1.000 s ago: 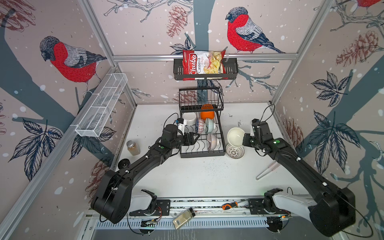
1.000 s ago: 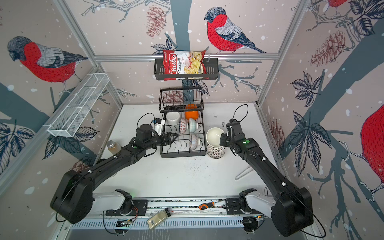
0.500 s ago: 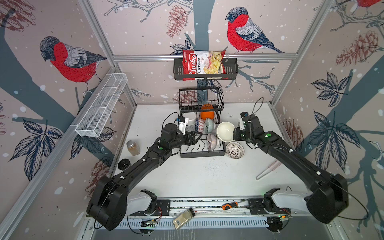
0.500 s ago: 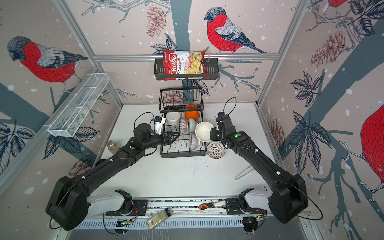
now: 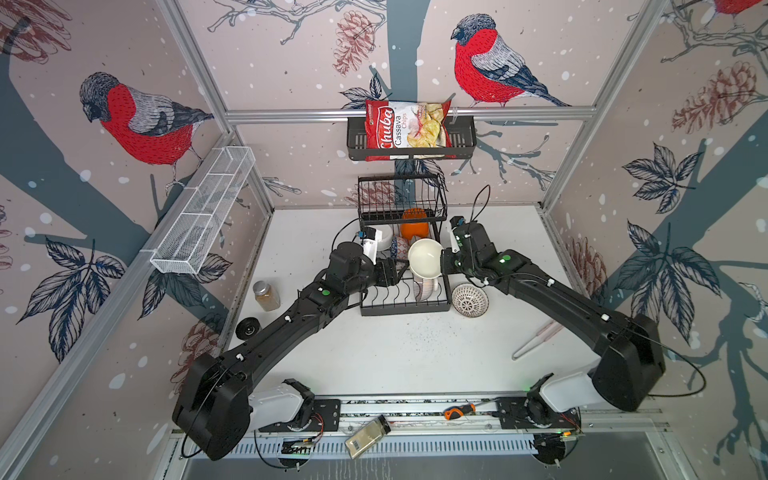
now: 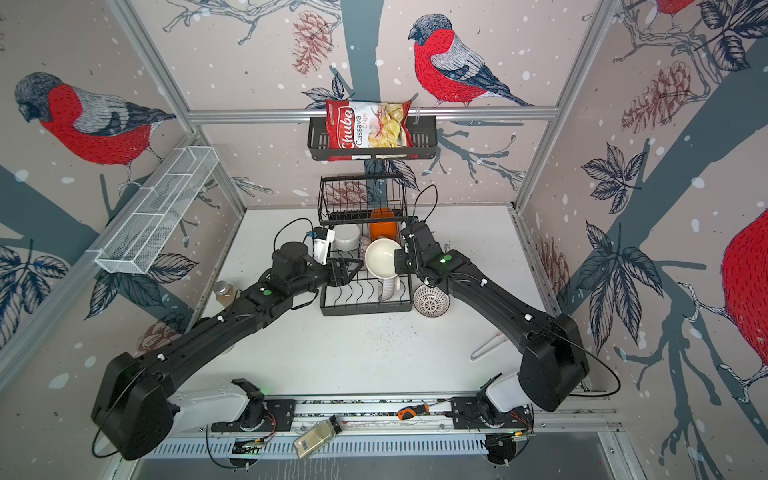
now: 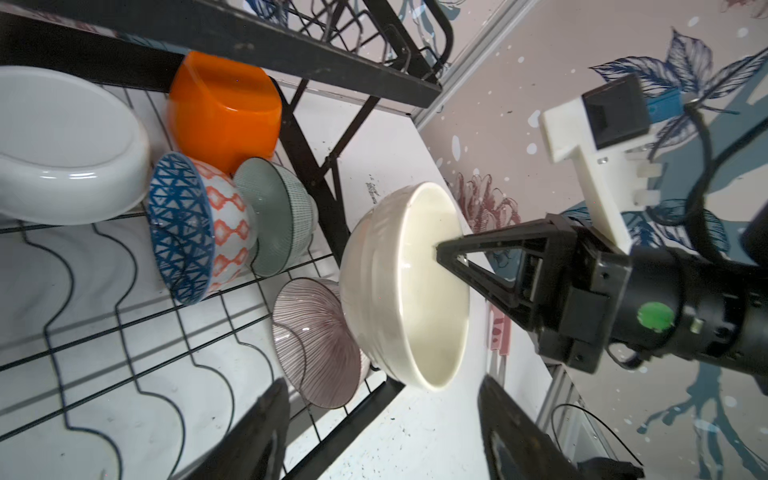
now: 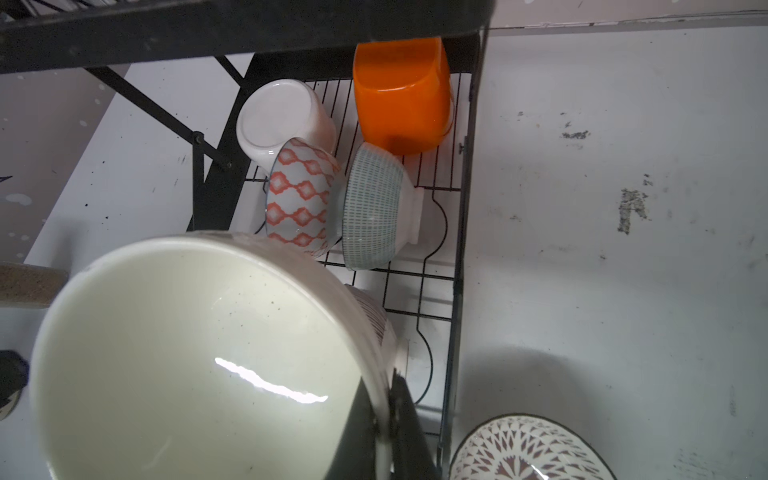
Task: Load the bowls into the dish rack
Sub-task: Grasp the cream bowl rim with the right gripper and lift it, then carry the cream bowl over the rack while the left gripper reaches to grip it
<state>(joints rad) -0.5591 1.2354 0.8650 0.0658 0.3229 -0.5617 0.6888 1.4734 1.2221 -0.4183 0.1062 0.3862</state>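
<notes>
My right gripper (image 5: 443,260) (image 8: 386,428) is shut on the rim of a plain white bowl (image 5: 424,257) (image 6: 381,257) (image 8: 199,357). It holds the bowl tilted above the right side of the black dish rack (image 5: 405,309) (image 7: 124,291). In the rack lie an orange bowl (image 5: 414,226), a white bowl (image 5: 384,239), a blue and red one (image 7: 195,228), a mint-green one (image 7: 278,216) and a brown-striped one (image 7: 320,345). My left gripper (image 5: 390,270) (image 7: 380,380) hangs open over the rack, left of the held bowl. A black-patterned bowl (image 5: 469,300) sits on the table beside the rack.
A chips bag (image 5: 409,129) fills the black wall shelf above the rack. A white mesh trough (image 5: 203,212) hangs on the left wall. A jar (image 5: 266,295) and a black wheel (image 5: 248,328) stand at the left, and a pink utensil (image 5: 538,338) lies at the right.
My right gripper has carried the white bowl leftward from beside the rack to above its right side. The left arm has shifted slightly and stays open.
</notes>
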